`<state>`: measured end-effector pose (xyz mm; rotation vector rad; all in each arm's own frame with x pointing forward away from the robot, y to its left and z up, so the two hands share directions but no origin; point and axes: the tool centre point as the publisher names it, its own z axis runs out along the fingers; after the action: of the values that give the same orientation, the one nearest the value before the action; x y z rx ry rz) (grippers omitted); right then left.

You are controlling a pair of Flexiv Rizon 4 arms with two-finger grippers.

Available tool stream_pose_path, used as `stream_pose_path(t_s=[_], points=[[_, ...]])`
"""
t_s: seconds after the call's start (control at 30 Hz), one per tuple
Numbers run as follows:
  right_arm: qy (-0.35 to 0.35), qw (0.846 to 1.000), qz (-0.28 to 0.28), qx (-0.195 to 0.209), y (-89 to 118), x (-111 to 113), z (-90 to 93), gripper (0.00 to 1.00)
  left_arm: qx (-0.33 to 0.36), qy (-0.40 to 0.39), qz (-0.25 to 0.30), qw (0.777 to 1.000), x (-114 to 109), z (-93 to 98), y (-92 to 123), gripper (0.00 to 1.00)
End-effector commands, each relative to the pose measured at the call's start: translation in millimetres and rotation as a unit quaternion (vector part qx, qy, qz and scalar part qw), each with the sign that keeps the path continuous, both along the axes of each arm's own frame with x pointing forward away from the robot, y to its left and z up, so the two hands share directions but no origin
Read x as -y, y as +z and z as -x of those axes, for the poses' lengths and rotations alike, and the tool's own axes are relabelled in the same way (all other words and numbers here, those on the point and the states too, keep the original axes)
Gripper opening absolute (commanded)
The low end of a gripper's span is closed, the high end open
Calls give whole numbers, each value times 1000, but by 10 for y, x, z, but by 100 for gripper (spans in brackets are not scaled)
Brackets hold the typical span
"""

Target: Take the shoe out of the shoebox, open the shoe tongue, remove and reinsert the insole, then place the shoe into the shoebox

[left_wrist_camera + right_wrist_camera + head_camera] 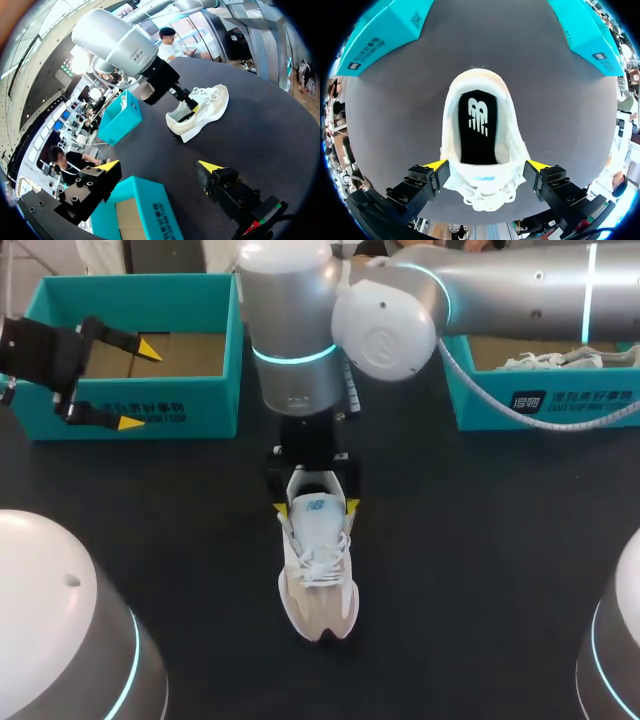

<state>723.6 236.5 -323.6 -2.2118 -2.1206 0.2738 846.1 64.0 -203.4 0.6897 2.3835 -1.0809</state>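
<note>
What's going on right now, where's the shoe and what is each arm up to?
The shoe lies on the table, between the boxes. The right gripper is down at its heel end, looking straight into the opening, where the black insole sits in place. The left gripper hangs open above the left shoebox, holding nothing. The shoe is not yet back in a box.

We record one item of furniture within scope: the table [480,570]. Its top is black and matt, flat throughout, and uniform in finish across the middle and towards the near edge. In the left wrist view the same surface [260,130] runs smooth and dark out to its far edge. Light falls evenly on it, giving a faint grey sheen.
</note>
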Motion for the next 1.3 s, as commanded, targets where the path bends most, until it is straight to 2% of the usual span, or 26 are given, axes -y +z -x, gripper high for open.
stream_pose_path(t_s=[0.03,0.23,0.43,0.47,0.5,0.53,0.57,0.6,0.63,0.8,0.87,1.03,1.3], points=[[1,1000,13,24,218,15,35,100,0,0,-2,1000,0,8,8,100],[-1,998,36,44,486,11,118,100,0,0,-2,1000,0,8,8,100],[-9,998,43,45,588,-24,369,100,0,0,-2,1000,0,8,8,100],[-11,998,45,45,604,-34,411,89,0,0,-2,1000,0,8,8,100],[-14,998,45,45,608,-33,452,62,0,0,-2,1000,0,8,8,100],[-14,998,45,45,596,-34,486,46,0,0,-2,1000,0,8,8,100],[-14,998,44,45,582,-40,514,41,0,0,-2,1000,0,8,8,100],[-17,998,38,47,563,-46,540,30,0,0,-2,1000,0,8,8,100],[-14,998,40,40,533,-52,563,24,0,0,-2,1000,0,8,8,100],[-4,999,36,27,395,-57,563,23,0,0,-2,1000,0,8,8,100],[-1,999,26,28,333,-72,519,20,0,0,-2,1000,0,8,8,100],[12,999,5,34,148,-44,388,23,0,0,-2,1000,0,8,8,100],[33,999,-1,20,-97,42,219,27,0,0,-2,1000,0,8,8,100]])
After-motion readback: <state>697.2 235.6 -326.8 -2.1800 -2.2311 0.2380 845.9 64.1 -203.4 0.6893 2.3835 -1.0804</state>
